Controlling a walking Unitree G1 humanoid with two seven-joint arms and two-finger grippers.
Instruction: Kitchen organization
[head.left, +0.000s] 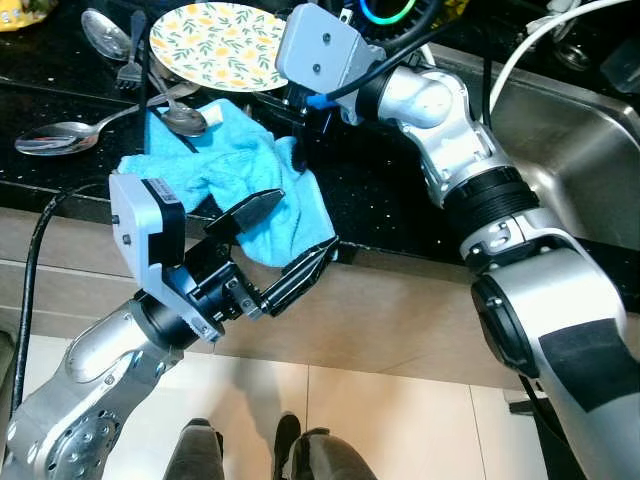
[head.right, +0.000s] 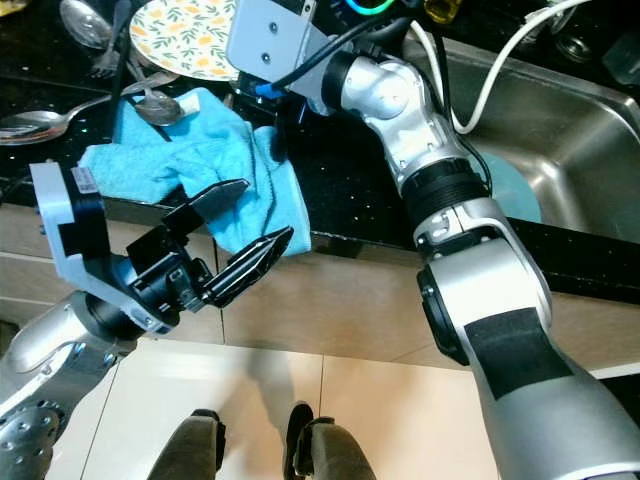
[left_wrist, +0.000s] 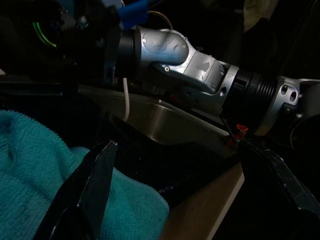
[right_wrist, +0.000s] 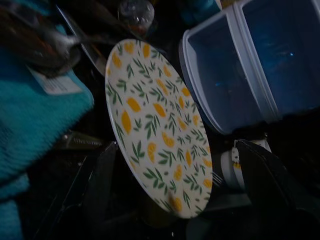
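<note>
A blue towel (head.left: 215, 165) lies crumpled on the black counter (head.left: 380, 190), one corner hanging over the front edge. My left gripper (head.left: 300, 222) is open at that corner, one finger above the cloth and one below the edge. A lemon-patterned plate (head.left: 215, 45) sits behind the towel. My right arm reaches across to it. In the right wrist view, my right gripper (right_wrist: 176, 145) is open with the plate (right_wrist: 155, 125) between its spread fingers. A spoon (head.left: 185, 120) rests on the towel's far edge.
A large spoon (head.left: 60, 135) lies left of the towel, with another spoon (head.left: 105, 32) and a fork (head.left: 132, 55) beside the plate. A steel sink (head.left: 570, 150) is on the right. Clear containers (right_wrist: 250, 65) stand beyond the plate. Tiled floor lies below the counter.
</note>
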